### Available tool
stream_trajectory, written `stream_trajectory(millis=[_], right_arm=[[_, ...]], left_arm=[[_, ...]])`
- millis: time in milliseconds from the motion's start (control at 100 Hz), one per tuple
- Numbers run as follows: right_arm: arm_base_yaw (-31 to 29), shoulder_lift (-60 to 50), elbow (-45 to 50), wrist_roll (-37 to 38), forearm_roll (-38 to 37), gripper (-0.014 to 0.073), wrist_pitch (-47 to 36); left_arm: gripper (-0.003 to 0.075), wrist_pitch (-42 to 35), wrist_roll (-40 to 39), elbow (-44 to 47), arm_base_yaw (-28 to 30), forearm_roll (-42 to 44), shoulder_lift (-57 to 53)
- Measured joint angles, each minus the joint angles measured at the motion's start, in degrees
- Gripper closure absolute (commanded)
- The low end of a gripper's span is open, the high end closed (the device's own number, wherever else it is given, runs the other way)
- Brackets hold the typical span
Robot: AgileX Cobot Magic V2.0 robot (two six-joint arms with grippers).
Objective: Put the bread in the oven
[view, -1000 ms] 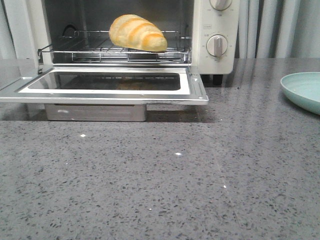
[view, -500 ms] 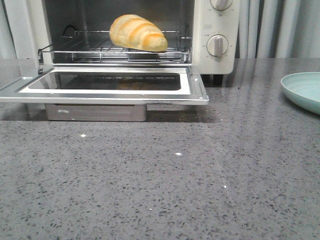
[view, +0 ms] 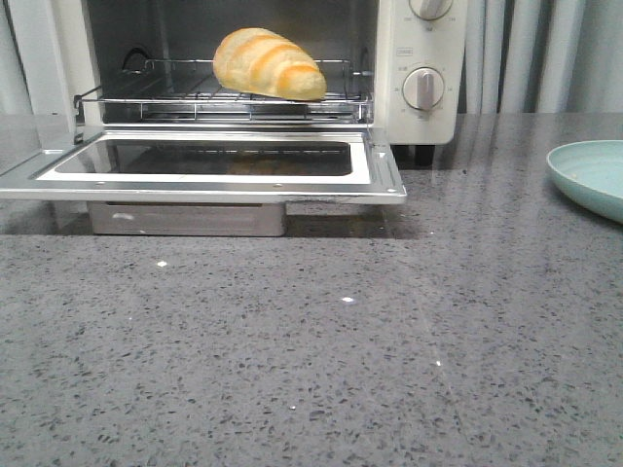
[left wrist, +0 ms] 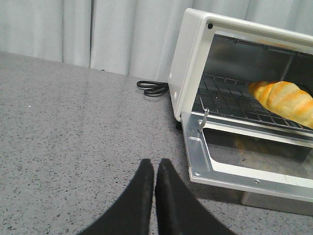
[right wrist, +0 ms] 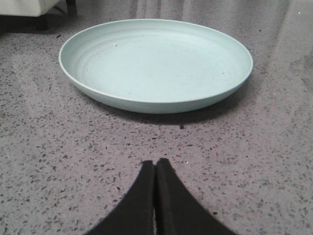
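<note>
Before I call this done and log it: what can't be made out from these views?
- Oven: top and left side cut off by the front view's edges; upper knob only half shown.
- Knob markings: too small to read.
- Bread: its far end runs off the left wrist view's edge.
- Plate: right part cut off in front view.
- Both arms: absent from front view.

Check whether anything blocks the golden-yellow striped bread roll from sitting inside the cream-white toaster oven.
Nothing visible does. The golden-yellow bread roll already lies on the wire rack inside the cream-white toaster oven, whose glass door hangs open. Both the left gripper and the right gripper are shut, empty and away from it.
</note>
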Motion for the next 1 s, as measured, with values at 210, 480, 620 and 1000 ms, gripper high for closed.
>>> stream_trajectory(millis=[210, 480, 620, 1000], right_arm=[[0.0, 0.0, 0.0, 0.0, 0.0, 0.0669, 0.0], [0.0, 0.0, 0.0, 0.0, 0.0, 0.0669, 0.0], [0.0, 0.0, 0.0, 0.0, 0.0, 0.0669, 0.0], [0.0, 0.0, 0.0, 0.1, 0.0, 0.0669, 0.1]], left_arm=[[0.0741, 0.0, 0.0, 0.0, 0.0, 0.0, 0.0], [0.0741, 0.0, -0.1, 0.0, 0.0, 0.0, 0.0], [0.0741, 0.0, -0.1, 0.0, 0.0, 0.0, 0.0], [0.0741, -4.1, 1.0, 7.8, 0.0, 10.5, 0.0]])
